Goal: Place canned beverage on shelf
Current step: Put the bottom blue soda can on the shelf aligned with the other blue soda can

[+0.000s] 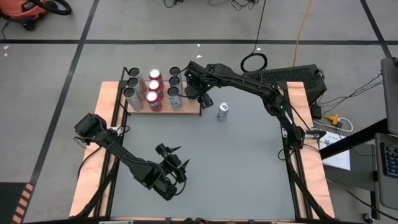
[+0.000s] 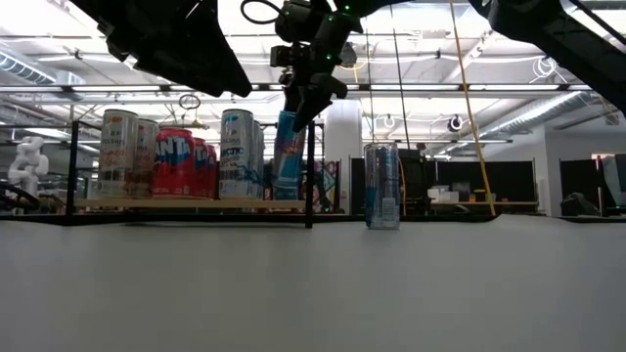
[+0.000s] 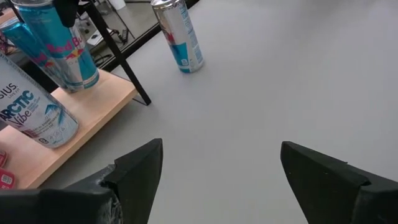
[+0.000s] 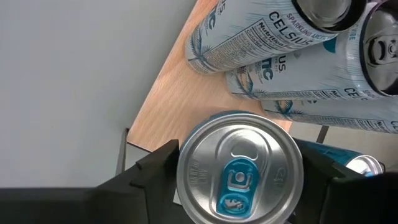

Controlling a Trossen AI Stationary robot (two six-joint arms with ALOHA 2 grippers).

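Note:
The shelf (image 1: 193, 107) is a light wood board with black posts at the table's far side, and several cans stand on it. My right gripper (image 1: 189, 87) is over its right end, part open around a blue canned beverage (image 4: 239, 171) whose base rests on the board (image 2: 289, 156). A second slim blue-and-silver can (image 1: 222, 111) stands upright on the grey table just right of the shelf. My left gripper (image 1: 177, 169) hangs open near the table's front, with nothing between its fingers (image 3: 140, 174). My right gripper has the blue can's upper wall, just under the rim (image 4: 186, 186), between its two fingers, one on each side. The fingers slant down from above. The can stands with its bottom on the shelf's right end (image 3: 87, 78), leaning slightly in the low view.
White Celsius cans (image 4: 280, 37) and red cans (image 1: 154, 93) fill the shelf to the left of the blue can. A black corner post (image 2: 309, 176) stands right beside it. Open grey tabletop lies between the shelf and my left gripper.

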